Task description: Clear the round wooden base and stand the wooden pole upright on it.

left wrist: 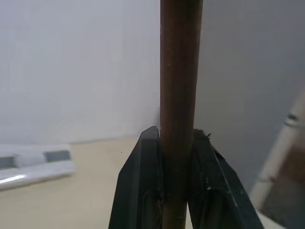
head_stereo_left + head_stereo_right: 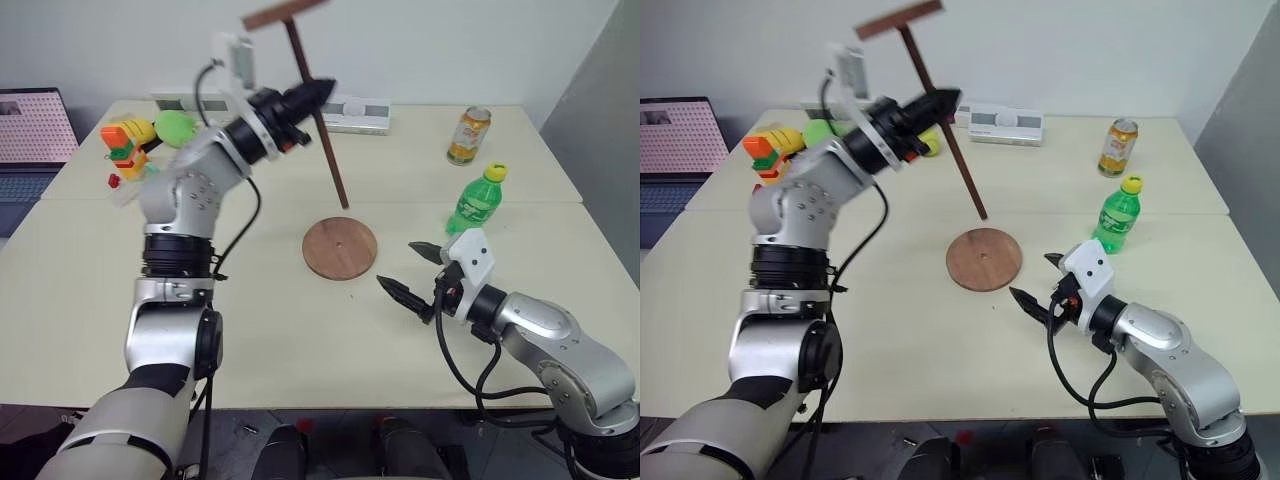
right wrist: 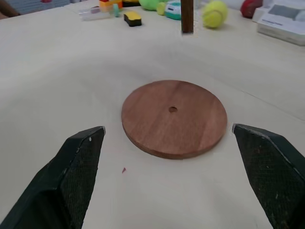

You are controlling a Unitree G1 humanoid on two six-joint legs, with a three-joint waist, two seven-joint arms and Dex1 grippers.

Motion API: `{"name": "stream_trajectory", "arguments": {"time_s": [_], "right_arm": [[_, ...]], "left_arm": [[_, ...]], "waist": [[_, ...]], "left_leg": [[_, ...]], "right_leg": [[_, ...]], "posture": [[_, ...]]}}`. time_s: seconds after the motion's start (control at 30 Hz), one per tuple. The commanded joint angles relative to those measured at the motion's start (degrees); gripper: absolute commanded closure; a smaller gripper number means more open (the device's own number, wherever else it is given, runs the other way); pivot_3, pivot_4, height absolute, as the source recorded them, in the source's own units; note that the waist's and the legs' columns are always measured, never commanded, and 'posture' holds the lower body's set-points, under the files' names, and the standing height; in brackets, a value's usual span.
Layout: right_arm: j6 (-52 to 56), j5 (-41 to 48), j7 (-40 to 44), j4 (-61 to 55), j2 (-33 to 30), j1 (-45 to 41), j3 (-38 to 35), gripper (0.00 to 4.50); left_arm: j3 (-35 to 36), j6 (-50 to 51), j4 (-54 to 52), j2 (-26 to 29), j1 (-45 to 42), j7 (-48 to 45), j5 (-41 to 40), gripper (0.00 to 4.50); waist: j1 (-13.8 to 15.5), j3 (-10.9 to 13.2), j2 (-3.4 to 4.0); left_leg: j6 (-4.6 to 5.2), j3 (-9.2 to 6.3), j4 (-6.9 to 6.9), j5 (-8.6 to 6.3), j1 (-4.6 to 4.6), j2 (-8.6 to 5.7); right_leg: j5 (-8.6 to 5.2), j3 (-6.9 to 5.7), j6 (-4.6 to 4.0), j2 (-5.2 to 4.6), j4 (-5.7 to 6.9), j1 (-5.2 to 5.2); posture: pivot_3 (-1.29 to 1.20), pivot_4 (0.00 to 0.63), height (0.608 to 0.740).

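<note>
Left gripper (image 2: pixel 328 88): raised high over the surface, jaws clamped on the pole's shaft; in the wrist view both black fingers (image 1: pixel 143 186) press against the rod from either side.
Pole (image 2: pixel 322 130): held in the air, tilted, small disc end uppermost and lower tip hanging clear above the surface, just behind the base.
Pole's disc (image 2: pixel 285 12): at the top edge of the head view, slanted, well above the gripper.
Base (image 2: pixel 340 247): flat on the surface near the middle, centre hole visible, nothing on it; clear of the pole's tip.
Right gripper (image 2: pixel 412 268): low over the surface just to the right of the base, jaws spread wide and empty; in the wrist view the base (image 3: pixel 174 117) lies ahead between the two fingertips, untouched.
Green bottle (image 2: pixel 475 200): upright, yellow cap, just behind the right gripper.
Can (image 2: pixel 468 135): upright at the far right of the surface, beyond the bottle.
White box (image 2: pixel 350 112): along the far edge, behind the pole.
Toys (image 2: pixel 135 140): colourful cluster at the far left, with a green ball (image 2: pixel 176 126) beside it.
Tennis ball (image 3: pixel 214 13): seen in the right wrist view beyond the base, near the pole's lower end.
Laptop (image 2: pixel 30 135): at the left edge, off the surface's corner.
Surface (image 2: pixel 300 340): pale, two tops joined by a seam running across.
</note>
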Motion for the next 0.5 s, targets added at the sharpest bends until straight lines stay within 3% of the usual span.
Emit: {"name": "stream_trajectory", "arguments": {"time_s": [0.03,0.5], "right_arm": [[-2.09,-2.37,-2.05,0.38,1.78,0.06,0.44,0.00],[-1.38,-3.93,-4.09,-1.10,5.52,2.53,0.64,0.00]], "left_arm": [[-5.37,-6.99,-1.47,0.80,1.06,-8.73,6.33,4.21],[-4.39,-15.08,6.57,-2.08,2.89,-11.01,13.26,4.21]], "waist": [[-0.25,0.00,0.00],[0.40,0.00,0.00]], "left_leg": [[0.00,0.02,-0.01,0.00,0.00,0.00],[0.16,-0.04,0.05,-0.09,-0.10,-0.02]], "right_leg": [[0.00,0.02,0.00,0.00,0.00,-0.01],[0.00,-0.03,-0.01,-0.04,0.00,-0.05]], "posture": [[0.00,0.150,0.740],[0.00,0.150,0.740]]}}
